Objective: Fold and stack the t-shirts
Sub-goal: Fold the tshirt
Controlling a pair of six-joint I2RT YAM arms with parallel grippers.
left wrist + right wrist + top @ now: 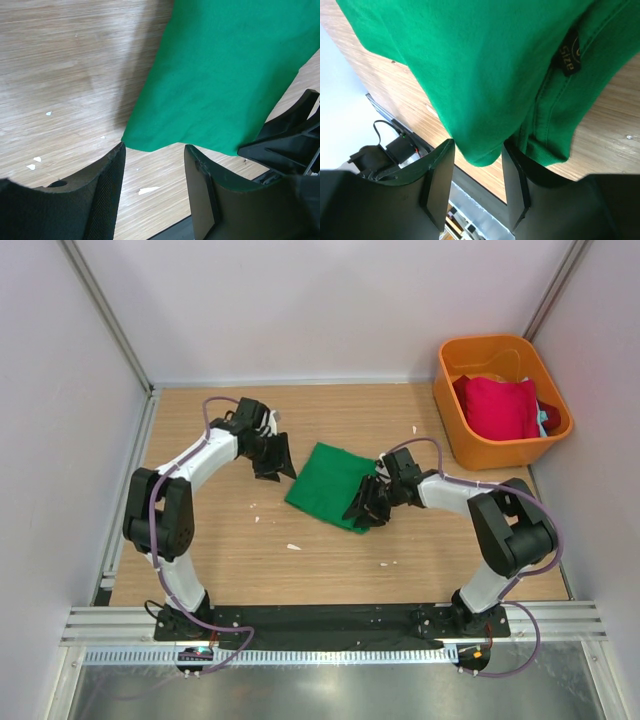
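Observation:
A bright green t-shirt lies folded into a rough square in the middle of the wooden table. My left gripper is open and empty at its left edge. In the left wrist view the shirt's edge lies just past the fingertips. My right gripper is open at the shirt's near right corner. In the right wrist view a fold of the green cloth hangs between the spread fingertips, with a black size label showing. A crimson red t-shirt and a bit of a teal one lie in the bin.
The orange plastic bin stands at the back right by the wall. Small white scraps lie on the wood near the shirt. White walls enclose the table on three sides. A black rail runs along the near edge.

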